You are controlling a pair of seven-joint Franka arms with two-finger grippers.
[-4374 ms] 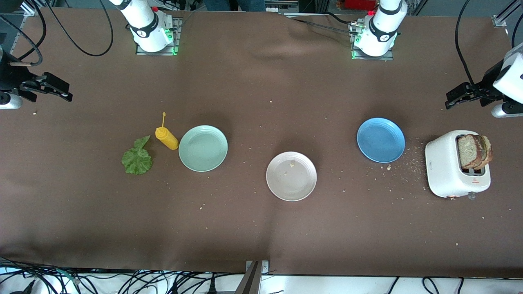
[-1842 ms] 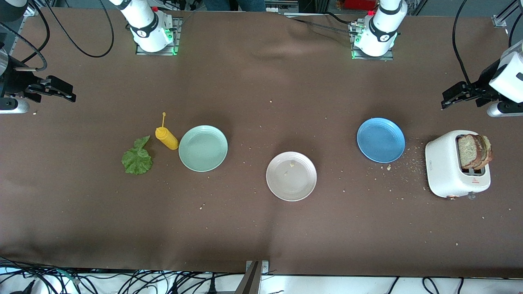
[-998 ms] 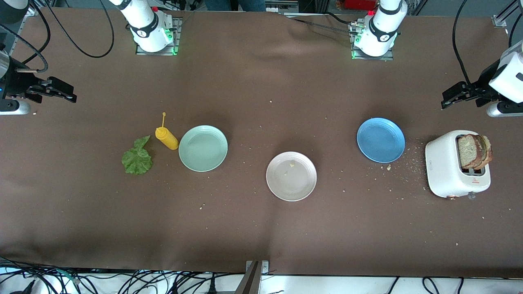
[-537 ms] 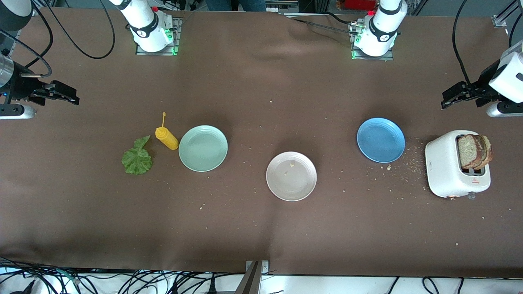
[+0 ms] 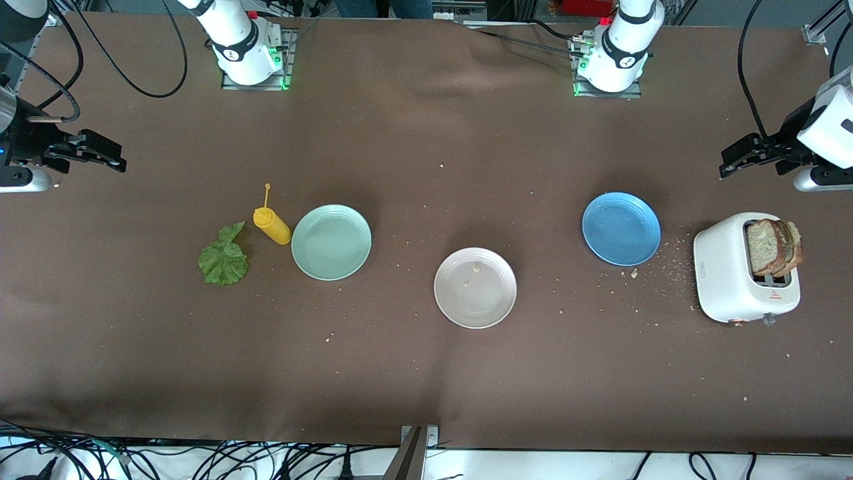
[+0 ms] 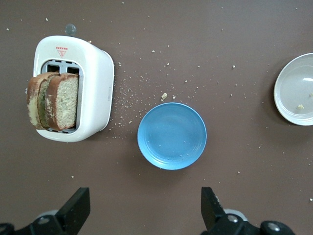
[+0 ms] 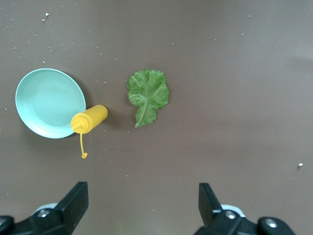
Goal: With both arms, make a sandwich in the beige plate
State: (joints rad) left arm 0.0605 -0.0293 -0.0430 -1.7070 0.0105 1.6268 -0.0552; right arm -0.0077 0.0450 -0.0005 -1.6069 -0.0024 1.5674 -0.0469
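The white toaster with 2 brown bread slices standing in its slots sits at the left arm's end of the table, just below the left gripper, which hangs empty with fingers spread wide. The beige plate lies mid-table, well apart from both grippers, bare but for crumbs. The lettuce leaf lies near the right gripper, equally wide and empty.

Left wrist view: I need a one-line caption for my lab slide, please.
Open left pincer hovers above toaster holding bread slices, blue plate and beige plate.
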